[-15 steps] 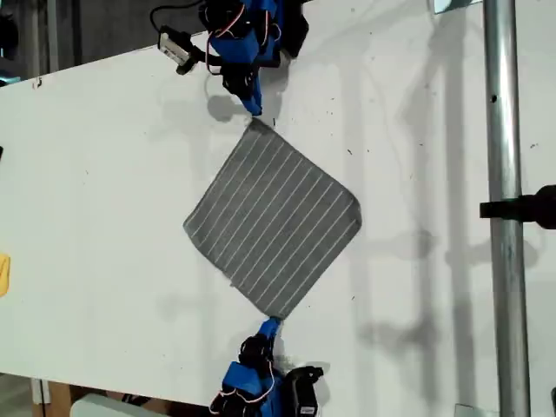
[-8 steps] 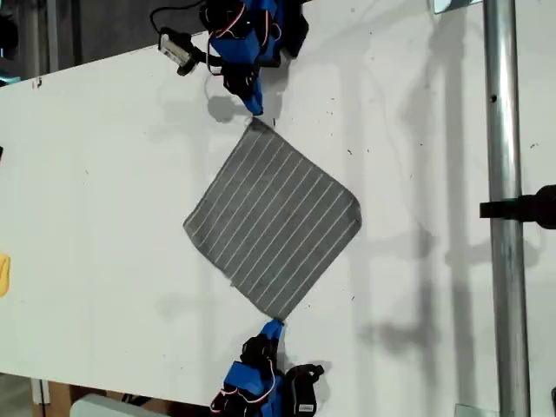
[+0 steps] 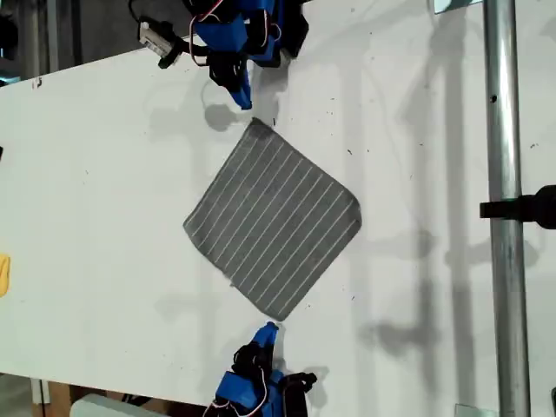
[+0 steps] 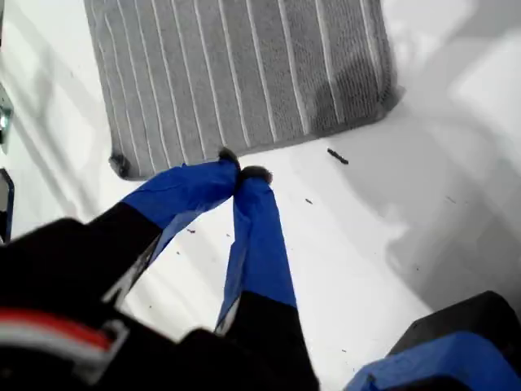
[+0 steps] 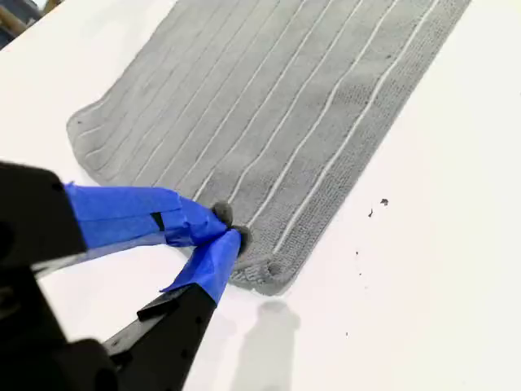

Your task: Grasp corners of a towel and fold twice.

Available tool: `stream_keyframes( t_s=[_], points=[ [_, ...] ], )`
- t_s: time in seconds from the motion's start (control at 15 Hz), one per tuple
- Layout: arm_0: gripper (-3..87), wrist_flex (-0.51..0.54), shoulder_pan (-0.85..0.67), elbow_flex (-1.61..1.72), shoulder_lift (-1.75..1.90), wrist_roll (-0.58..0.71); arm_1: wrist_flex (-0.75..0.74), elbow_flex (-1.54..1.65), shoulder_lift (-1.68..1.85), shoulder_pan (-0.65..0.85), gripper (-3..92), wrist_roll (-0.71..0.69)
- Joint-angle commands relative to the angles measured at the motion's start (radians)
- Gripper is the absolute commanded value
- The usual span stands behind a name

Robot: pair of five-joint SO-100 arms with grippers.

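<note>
exterior view shows the towel (image 3: 274, 217) lying flat and fully spread on the white counter (image 3: 104, 174). it is turned like a diamond, with one corner (image 3: 255, 124) pointing at the arm at the exterior view's top and the opposite corner (image 3: 278, 314) pointing at the arm at the exterior view's bottom. there is no crease or doubled layer, so neither fold is made yet and the whole job is still ahead.

my first gripper (image 3: 243, 100) is the one at the exterior view's top. it hangs near the upper corner but apart from it, slightly toward the exterior view's left. the first wrist view shows its blue jaws pressed together with nothing between them, and the cloth's near edge lies undisturbed beyond the tips.

my second gripper (image 3: 270, 328) is at the exterior view's bottom, just beside the lower corner. the second wrist view shows its jaws together too, tips close over the cloth near that rounded tip. the fabric there lies flat, so i judge it holds nothing.

what is left: both grippers need to part, settle onto a corner each, pinch, and carry the cloth over for the first fold, then repeat for the second. the thin cloth sits flush on the counter, so a jaw may slide over it rather than catch it.
</note>
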Motion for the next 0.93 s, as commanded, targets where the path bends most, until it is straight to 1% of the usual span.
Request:
stream_keyframes(
  t_s=[0.0, 0.13, 0.47, 0.67, 0.87],
  points=[
    [-1.5, -0.060, 0.018, -0.209, -0.244, -0.009, 0.005, -0.130, -0.118, 0.025, -0.3, -0.063],
    [-1.5, -0.106, 0.034, -0.388, -0.491, 0.003, 0.018, -0.245, -0.233, 0.048, -0.3, -0.144],
    [-1.5, -0.115, 0.078, -0.879, -1.055, 0.087, 0.126, -0.609, -0.561, 0.144, -0.3, -0.353],
    [-1.5, -0.143, 0.104, -1.100, -1.302, 0.133, 0.091, -0.735, -0.703, 0.175, -0.3, -0.430],
    [-1.5, -0.138, 0.126, -1.278, -1.483, 0.167, 0.040, -0.884, -0.862, 0.192, -0.3, -0.479]
  ],
)
